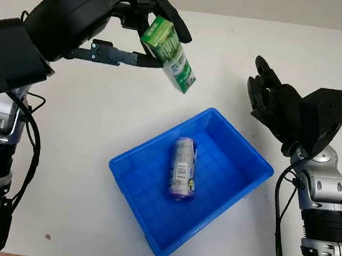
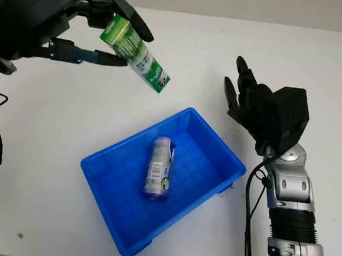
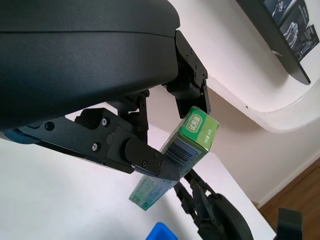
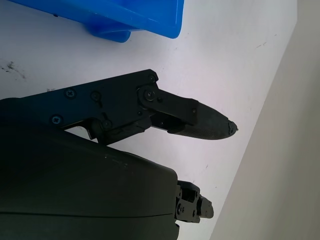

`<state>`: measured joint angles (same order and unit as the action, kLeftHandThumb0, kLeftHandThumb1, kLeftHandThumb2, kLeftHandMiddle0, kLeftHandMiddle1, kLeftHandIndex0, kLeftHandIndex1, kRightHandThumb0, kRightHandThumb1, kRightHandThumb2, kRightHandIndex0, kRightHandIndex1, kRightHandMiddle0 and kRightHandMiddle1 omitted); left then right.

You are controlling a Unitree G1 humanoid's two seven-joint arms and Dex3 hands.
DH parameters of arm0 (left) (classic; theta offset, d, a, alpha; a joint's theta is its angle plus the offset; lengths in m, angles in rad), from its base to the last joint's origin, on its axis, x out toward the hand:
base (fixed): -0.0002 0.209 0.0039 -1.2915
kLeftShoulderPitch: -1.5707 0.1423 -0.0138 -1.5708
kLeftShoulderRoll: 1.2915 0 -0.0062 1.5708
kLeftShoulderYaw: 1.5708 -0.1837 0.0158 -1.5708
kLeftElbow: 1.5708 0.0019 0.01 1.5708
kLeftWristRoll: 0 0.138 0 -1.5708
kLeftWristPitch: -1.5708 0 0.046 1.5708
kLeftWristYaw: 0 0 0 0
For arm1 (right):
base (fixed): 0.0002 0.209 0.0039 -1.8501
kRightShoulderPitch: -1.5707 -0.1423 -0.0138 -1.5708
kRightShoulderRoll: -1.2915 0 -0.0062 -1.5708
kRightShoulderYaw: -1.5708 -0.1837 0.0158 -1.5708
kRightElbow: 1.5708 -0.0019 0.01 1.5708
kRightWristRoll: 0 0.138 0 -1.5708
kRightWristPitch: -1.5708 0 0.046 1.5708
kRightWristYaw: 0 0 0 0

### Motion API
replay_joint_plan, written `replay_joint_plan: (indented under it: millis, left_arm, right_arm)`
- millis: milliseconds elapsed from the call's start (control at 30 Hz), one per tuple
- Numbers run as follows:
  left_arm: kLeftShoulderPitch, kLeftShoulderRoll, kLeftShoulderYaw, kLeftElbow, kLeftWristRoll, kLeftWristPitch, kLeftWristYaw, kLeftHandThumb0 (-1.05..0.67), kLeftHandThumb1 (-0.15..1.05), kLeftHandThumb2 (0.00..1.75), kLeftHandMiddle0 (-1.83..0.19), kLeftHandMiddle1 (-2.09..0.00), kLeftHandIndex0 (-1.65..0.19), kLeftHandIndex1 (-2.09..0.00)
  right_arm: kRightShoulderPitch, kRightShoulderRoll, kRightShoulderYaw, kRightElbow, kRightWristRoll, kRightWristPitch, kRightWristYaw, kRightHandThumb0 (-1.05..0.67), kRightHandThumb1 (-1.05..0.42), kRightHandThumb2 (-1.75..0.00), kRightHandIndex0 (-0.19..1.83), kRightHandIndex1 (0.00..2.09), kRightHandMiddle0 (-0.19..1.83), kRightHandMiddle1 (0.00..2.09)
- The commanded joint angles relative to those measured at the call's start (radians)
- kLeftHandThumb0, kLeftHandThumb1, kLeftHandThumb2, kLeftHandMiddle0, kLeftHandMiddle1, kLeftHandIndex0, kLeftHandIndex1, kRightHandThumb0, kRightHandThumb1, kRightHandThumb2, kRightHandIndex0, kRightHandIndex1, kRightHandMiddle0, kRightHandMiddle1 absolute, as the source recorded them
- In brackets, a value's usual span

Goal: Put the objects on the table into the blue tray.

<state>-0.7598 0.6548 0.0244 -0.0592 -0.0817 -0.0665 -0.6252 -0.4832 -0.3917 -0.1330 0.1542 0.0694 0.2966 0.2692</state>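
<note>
A green carton (image 1: 170,52) hangs tilted in the air beyond the tray's (image 1: 237,191) far corner, pinched by the left hand (image 1: 141,19). A can (image 1: 182,167) lies in the tray. The right hand (image 1: 273,103), unclenched and empty, hovers beside it.

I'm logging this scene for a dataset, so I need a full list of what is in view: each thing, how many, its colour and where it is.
Carton: one, green and white, held tilted in the air over the table beyond the tray's far edge.
Can: one, purple and silver, lying on its side inside the tray.
Tray: one, blue, on the table in front of the robot.
Table: one, white, under everything.
Left robot hand: one, black, raised at the far left, shut on the carton.
Right robot hand: one, black, open, to the right of the tray.
</note>
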Motion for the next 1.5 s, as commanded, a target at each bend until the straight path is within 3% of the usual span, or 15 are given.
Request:
replay_joint_plan:
  millis: [0,300,333,400,467,500,567,667,700,867,1100,1300,1367,1467]
  left_arm:
    - [0.011,0.006,0.017,-0.040,-0.023,0.024,-0.011,-0.22,0.99,0.05,-0.65,-1.14,-0.52,-0.88]
    - [0.026,0.030,0.000,-0.095,-0.093,0.147,-0.114,-0.22,1.00,0.06,-0.60,-1.09,-0.49,-0.96]
    - [0.026,0.036,-0.011,-0.088,-0.100,0.156,-0.146,-0.23,1.00,0.06,-0.59,-1.03,-0.47,-0.92]
    - [0.035,0.043,-0.030,-0.083,-0.106,0.162,-0.201,-0.26,1.00,0.05,-0.55,-0.58,-0.36,-0.67]
    - [0.047,0.044,-0.041,-0.074,-0.099,0.144,-0.232,-0.32,1.00,0.05,-0.63,-0.25,-0.38,-0.43]
    - [0.051,0.039,-0.042,-0.062,-0.097,0.127,-0.243,-0.33,1.00,0.05,-0.66,-0.19,-0.41,-0.39]
    - [0.048,0.026,-0.039,-0.033,-0.104,0.104,-0.257,-0.33,1.01,0.06,-0.71,-0.16,-0.49,-0.39]
    - [0.040,0.018,-0.033,-0.003,-0.110,0.077,-0.271,-0.33,1.02,0.05,-0.69,-0.22,-0.40,-0.62]
    - [0.036,0.019,-0.032,0.003,-0.129,0.084,-0.290,-0.33,1.01,0.05,-0.65,-0.20,-0.35,-0.61]
    - [0.007,0.031,-0.047,0.045,-0.184,0.097,-0.403,-0.44,0.95,0.05,-0.16,-0.02,-0.14,-0.11]
    - [-0.041,0.044,-0.071,0.108,-0.187,0.077,-0.532,-0.63,0.92,0.05,0.17,-0.01,0.05,-0.03]
    - [-0.067,0.043,-0.061,0.139,-0.206,0.109,-0.589,-0.71,0.92,0.06,0.19,0.00,0.10,-0.03]
    - [-0.071,0.041,-0.050,0.148,-0.214,0.126,-0.582,-0.74,1.00,0.09,0.19,0.00,0.13,-0.03]
    - [-0.076,0.047,-0.035,0.146,-0.178,0.171,-0.503,-0.87,1.04,0.36,0.18,-0.02,0.16,-0.04]
  right_arm:
    - [-0.004,-0.006,0.002,-0.003,-0.006,-0.018,-0.002,-0.63,-1.05,-0.66,-0.17,0.06,-0.17,0.06]
    - [-0.001,0.003,-0.004,-0.002,-0.010,-0.020,-0.006,-0.64,-1.05,-0.66,-0.17,0.05,-0.18,0.05]
    - [-0.001,0.003,-0.002,-0.002,-0.012,-0.022,-0.008,-0.64,-1.05,-0.66,-0.17,0.06,-0.17,0.06]
    - [0.000,-0.001,0.002,-0.001,-0.014,-0.028,-0.004,-0.63,-1.05,-0.67,-0.17,0.05,-0.18,0.05]
    - [0.000,-0.001,0.002,0.000,-0.013,-0.028,-0.001,-0.63,-1.05,-0.67,-0.18,0.05,-0.18,0.05]
    - [0.000,-0.002,0.002,0.001,-0.013,-0.028,0.001,-0.63,-1.05,-0.67,-0.18,0.05,-0.18,0.05]
    - [0.001,-0.003,0.003,0.000,-0.014,-0.025,0.002,-0.63,-1.05,-0.68,-0.18,0.05,-0.18,0.05]
    - [0.002,-0.001,0.003,-0.001,-0.015,-0.024,0.000,-0.62,-1.05,-0.68,-0.18,0.05,-0.19,0.05]
    - [0.003,-0.001,0.003,-0.003,-0.016,-0.024,-0.001,-0.62,-1.05,-0.68,-0.18,0.05,-0.18,0.05]
    - [0.008,0.000,0.002,-0.005,-0.016,-0.032,-0.001,-0.62,-1.05,-0.68,-0.18,0.05,-0.18,0.05]
    - [0.006,-0.002,0.007,-0.008,-0.023,-0.023,-0.003,-0.62,-1.05,-0.69,-0.18,0.05,-0.18,0.05]
    - [0.005,0.002,0.004,-0.003,-0.018,-0.024,-0.003,-0.61,-1.05,-0.69,-0.19,0.05,-0.18,0.05]
    - [0.006,-0.001,0.008,-0.003,-0.023,-0.026,-0.003,-0.61,-1.05,-0.69,-0.19,0.05,-0.18,0.05]
    - [0.006,-0.001,0.009,-0.004,-0.025,-0.031,-0.001,-0.62,-1.05,-0.69,-0.18,0.05,-0.19,0.05]
